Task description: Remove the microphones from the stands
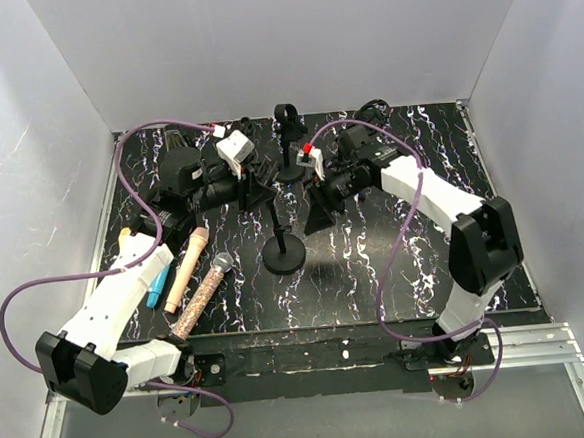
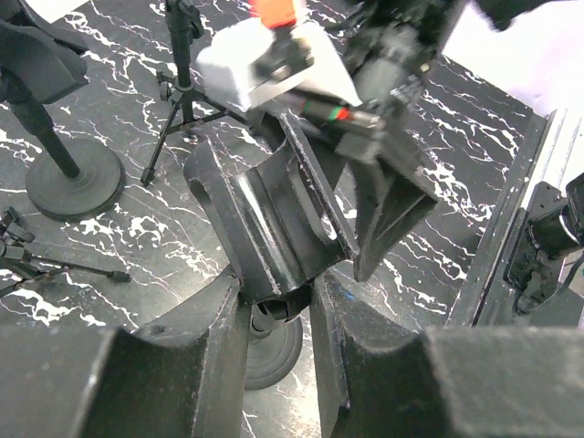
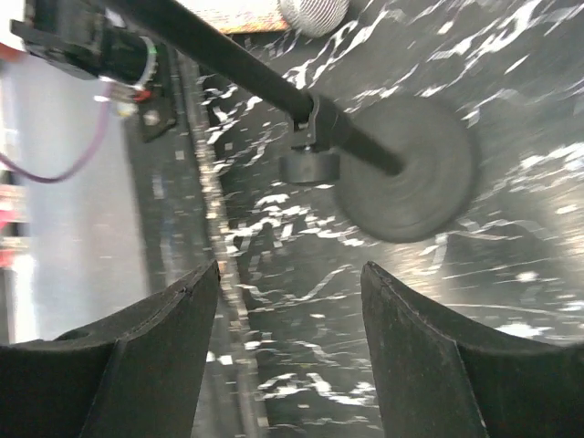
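A black microphone stand with a round base stands mid-table. Its empty U-shaped clip shows no microphone in it. My left gripper is shut on the clip's neck, seen in the left wrist view, with the base below. My right gripper is open and empty just right of the pole; in the right wrist view the pole and base lie beyond it. Three microphones lie on the left: peach, glittery, blue.
A second round-base stand and a small tripod stand are at the back, near the rear wall. White walls enclose the black marbled table. The glittery microphone's silver head shows at the top of the right wrist view.
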